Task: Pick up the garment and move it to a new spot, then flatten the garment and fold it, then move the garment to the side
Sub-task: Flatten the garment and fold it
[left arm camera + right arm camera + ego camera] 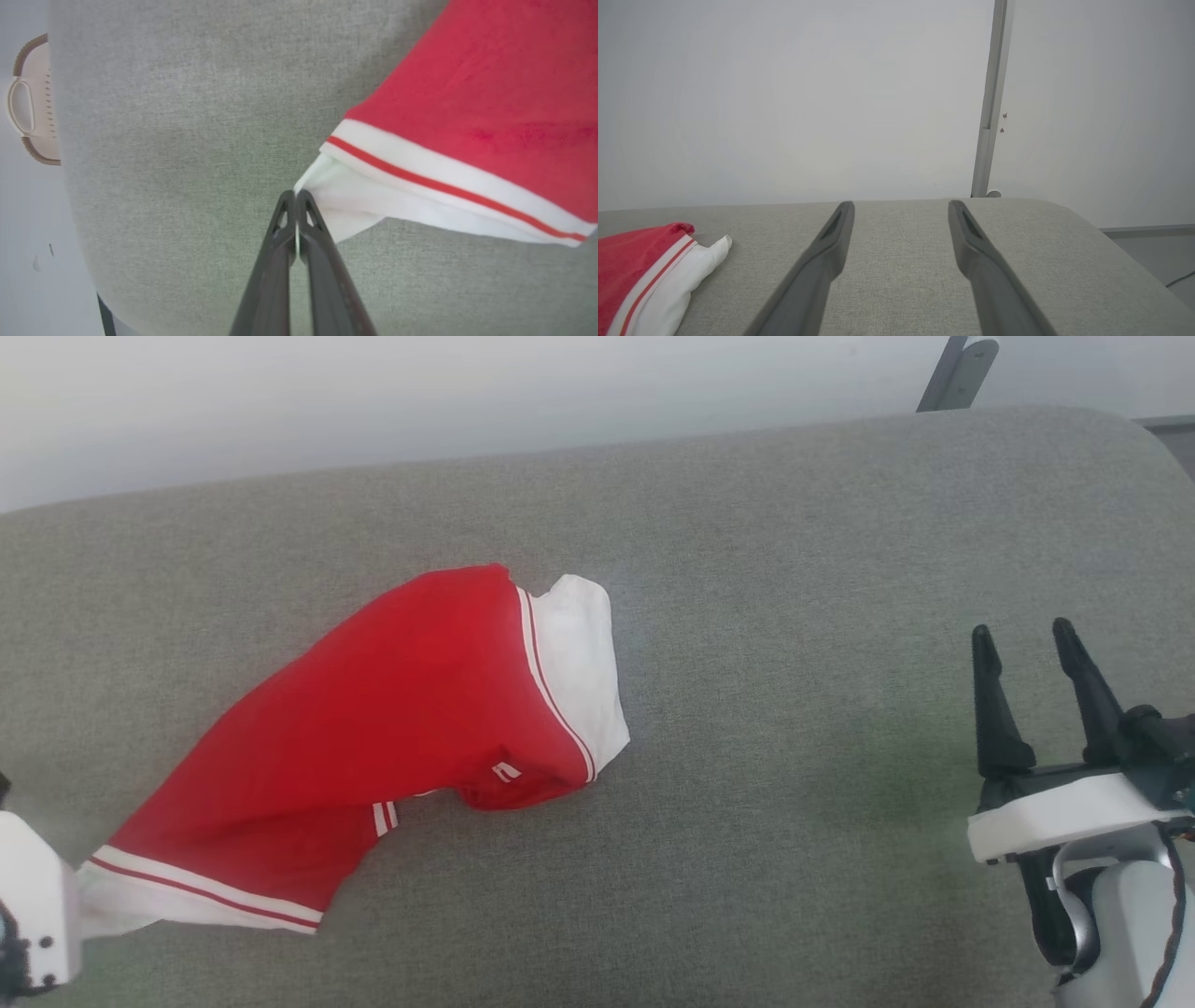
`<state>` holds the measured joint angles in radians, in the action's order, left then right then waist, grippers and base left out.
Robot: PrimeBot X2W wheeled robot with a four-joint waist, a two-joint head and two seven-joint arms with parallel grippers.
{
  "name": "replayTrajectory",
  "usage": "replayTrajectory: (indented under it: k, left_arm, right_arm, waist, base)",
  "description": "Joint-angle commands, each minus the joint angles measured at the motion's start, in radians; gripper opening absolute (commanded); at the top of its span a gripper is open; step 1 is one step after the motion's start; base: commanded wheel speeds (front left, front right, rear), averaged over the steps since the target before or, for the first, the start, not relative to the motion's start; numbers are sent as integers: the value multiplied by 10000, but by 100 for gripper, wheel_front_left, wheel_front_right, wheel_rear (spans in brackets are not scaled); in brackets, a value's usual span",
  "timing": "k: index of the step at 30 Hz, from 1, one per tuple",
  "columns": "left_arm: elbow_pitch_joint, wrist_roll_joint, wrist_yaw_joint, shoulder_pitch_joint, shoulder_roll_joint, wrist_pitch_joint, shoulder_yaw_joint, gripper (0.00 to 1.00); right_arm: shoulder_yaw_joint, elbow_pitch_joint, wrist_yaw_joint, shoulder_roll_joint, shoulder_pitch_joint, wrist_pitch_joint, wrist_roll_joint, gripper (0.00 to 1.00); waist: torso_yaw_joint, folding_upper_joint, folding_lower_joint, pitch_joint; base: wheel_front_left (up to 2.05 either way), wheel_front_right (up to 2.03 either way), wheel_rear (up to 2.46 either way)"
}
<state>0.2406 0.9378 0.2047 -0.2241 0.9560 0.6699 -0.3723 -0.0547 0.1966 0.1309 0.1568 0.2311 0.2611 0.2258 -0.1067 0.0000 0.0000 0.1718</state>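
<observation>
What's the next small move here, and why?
Probably open the left gripper, letting go of the shirt's white sleeve. It is shut on the sleeve's corner, while most of the shirt lies bunched on the grey cushion. The right gripper hangs open well off to the side, holding nothing.
</observation>
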Motion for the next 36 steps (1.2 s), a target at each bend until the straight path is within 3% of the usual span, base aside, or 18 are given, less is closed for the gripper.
replayTrajectory:
  k: [1, 3, 4, 5, 6, 8, 15, 19, 25, 29, 36]
  left_arm:
    - [160, 65, -69, 71, -181, -162, -1, 0]
    - [391, 130, -193, 25, -407, -349, -38, 0]
    - [479, 112, -247, -51, -501, -472, -47, 6]
    - [560, 59, -275, -130, -583, -603, -52, 32]
    - [644, -17, -311, -195, -655, -704, -89, 46]
    - [767, -155, -461, -381, -821, -986, -169, 100]
    - [508, -610, -676, -757, -998, -1467, -373, 100]
    - [-36, -897, -781, -832, -1186, -2270, -392, 100]
    - [-902, -1658, -472, -629, -1513, -4136, -256, 100]
    - [-1316, -2156, -39, -394, -1838, -5582, -58, 100]
    - [-1797, -2574, 530, 202, -2541, -7554, 155, 100]
  right_arm:
    - [76, 41, -3, 26, 93, 52, 77, 100]
    - [169, 100, -3, 75, 131, 52, 130, 100]
    - [208, 116, -3, 97, 119, 52, 148, 100]
    - [246, 137, -3, 114, 98, 52, 160, 100]
    - [274, 152, -3, 140, 80, 52, 176, 100]
    - [332, 216, -3, 234, 37, 52, 207, 100]
    - [509, 416, -3, 432, -53, 52, 333, 100]
    - [721, 647, -3, 527, 3, 52, 453, 100]
    - [1105, 1138, -3, 671, 236, -281, 751, 100]
    - [1434, 1415, -3, 803, 466, -726, 919, 100]
    - [1881, 2192, -3, 1071, 1150, -2092, 1240, 100]
  waist:
    - [9, 0, 0, 8]
    - [32, 0, 0, 3]
    - [62, 0, 0, -9]
    - [95, 0, 0, -27]
    - [134, 0, 0, -50]
    - [308, 0, 0, -152]
    - [905, 0, 0, -444]
    - [1391, 0, 0, -652]
    - [2228, 0, 0, -926]
    - [2791, 0, 0, -1024]
    - [3768, 0, 0, -970]
  base:
    - [0, 0, 0]
    - [0, 0, 0]
    - [0, 0, 0]
    - [0, 0, 0]
    - [0, 0, 0]
    - [0, 0, 0]
    - [0, 0, 0]
    - [0, 0, 0]
    - [0, 0, 0]
    - [0, 0, 0]
    - [0, 0, 0]
